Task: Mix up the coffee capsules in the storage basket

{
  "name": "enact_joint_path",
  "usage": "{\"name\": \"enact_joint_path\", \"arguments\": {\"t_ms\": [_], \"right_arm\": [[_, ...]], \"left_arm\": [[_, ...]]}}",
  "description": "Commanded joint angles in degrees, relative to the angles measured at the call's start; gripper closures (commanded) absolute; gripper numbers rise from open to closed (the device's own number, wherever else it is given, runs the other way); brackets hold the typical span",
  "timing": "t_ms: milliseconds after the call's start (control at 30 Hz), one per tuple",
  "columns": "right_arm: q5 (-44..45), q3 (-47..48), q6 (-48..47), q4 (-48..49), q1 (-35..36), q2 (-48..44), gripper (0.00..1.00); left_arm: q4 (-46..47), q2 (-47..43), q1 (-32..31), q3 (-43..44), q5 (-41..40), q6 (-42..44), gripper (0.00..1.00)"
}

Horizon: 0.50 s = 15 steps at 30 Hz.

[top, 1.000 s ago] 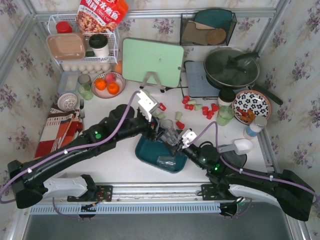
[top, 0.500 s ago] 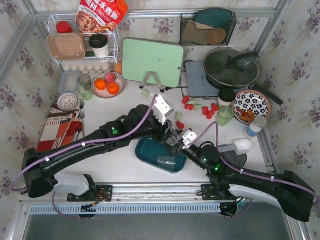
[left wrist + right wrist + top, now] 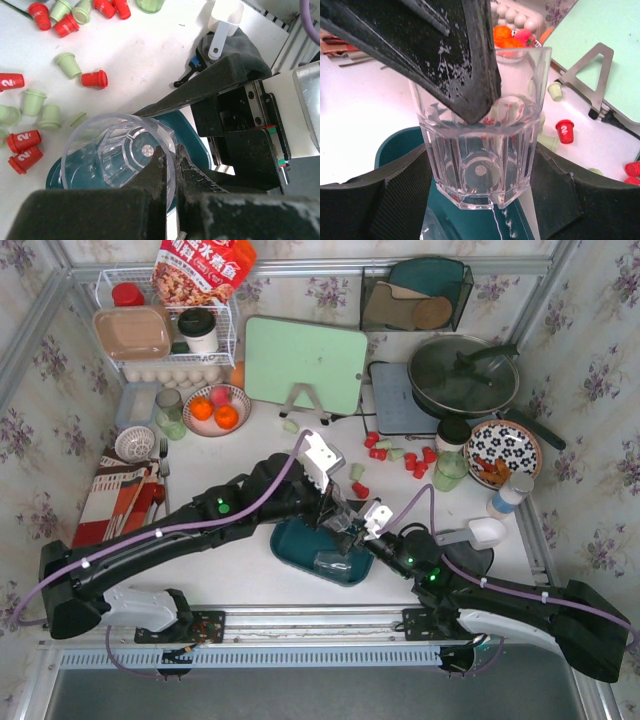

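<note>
Left end effector (image 3: 172, 159) newly clamped, like right one (image 3: 480, 172), on glass (image 3: 512, 150); basket (image 3: 295, 545) lengthwise left-right.

left gripper (image 3: 169, 162) pinched tight on the clear glass (image 3: 520, 125) rim between its fingertips. right gripper (image 3: 480, 175) clasps its sides, fingers spread wide.

four glasses (image 3: 480, 165); one storage basket (image 3: 290, 542); oranges (image 3: 202, 410) — two

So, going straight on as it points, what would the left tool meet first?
The left tool pinches the clear glass rim; beyond it, probably the storage basket, though depth is unclear.
</note>
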Motion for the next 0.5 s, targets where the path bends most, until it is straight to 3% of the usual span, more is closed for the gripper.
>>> {"name": "enact_joint_path", "arguments": {"t_ms": [0,100,167,333,467], "right_arm": [[3.2,0.1,0.9,2.5,-0.1,-0.1,0.6],[4.2,0.1,1.2,2.7,-0.1,-0.1,0.35],[5.1,0.0,1.4,2.9,-0.1,-0.1,0.25],[8.0,0.1,1.9,2.9,-0.1,-0.1,0.18],[10.3,0.2,2.3,2.9,-0.1,0.2,0.17]], "left_arm": [[-4.2,-2.7,0.7,0.6,-13.0,-1.0,1.0],[-7.1,-3.7,1.5,1.4,-15.9,-1.7,1.0],[-9.4,-4.4,2.5,1.5,-19.1,-1.6,1.0],[-14.4,-6.6,9.4,1.1,-25.7,-0.6,1.0],[-14.7,-6.5,19.8,-0.2,-25.9,1.5,1.0]]}}
